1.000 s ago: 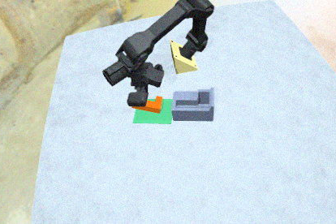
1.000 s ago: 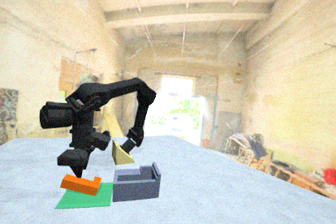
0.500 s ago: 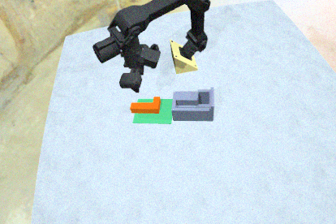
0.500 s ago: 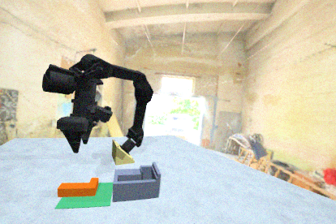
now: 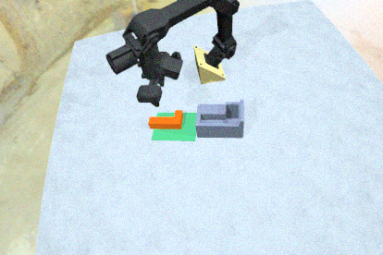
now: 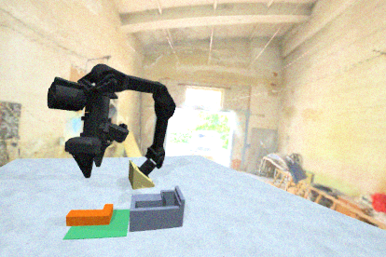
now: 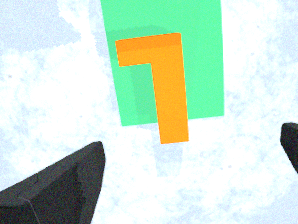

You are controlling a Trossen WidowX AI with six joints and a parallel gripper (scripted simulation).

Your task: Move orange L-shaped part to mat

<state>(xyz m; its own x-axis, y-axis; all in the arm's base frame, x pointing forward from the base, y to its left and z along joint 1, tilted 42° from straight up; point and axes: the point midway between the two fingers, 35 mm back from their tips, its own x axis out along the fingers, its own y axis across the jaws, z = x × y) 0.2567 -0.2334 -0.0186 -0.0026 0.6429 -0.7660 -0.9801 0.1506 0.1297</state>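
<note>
Two dark fingers stand wide apart on the black claw (image 5: 157, 94) (image 6: 92, 171) (image 7: 192, 136), with nothing pinched between them. From where I'm standing, it hangs above the pale blue-grey table (image 5: 265, 194) (image 6: 244, 219) (image 7: 50, 110), its tips pointing down. Below the claw, and clear of both fingers, is the orange L-shaped part (image 5: 166, 123) (image 6: 88, 218) (image 7: 171, 95), looking level over the flat green rectangular mat (image 5: 189, 129) (image 6: 120, 223) (image 7: 205, 75). I can't tell whether its underside is touching the mat. In the wrist view its straight end points back toward the claw and sticks out past the mat's edge, while the L-shaped end is farther off, over the green. Lower than the claw and off to one side of it sits the grey tray (image 5: 219, 130) (image 6: 158, 221), its pocket vacant, right beside the mat.
</note>
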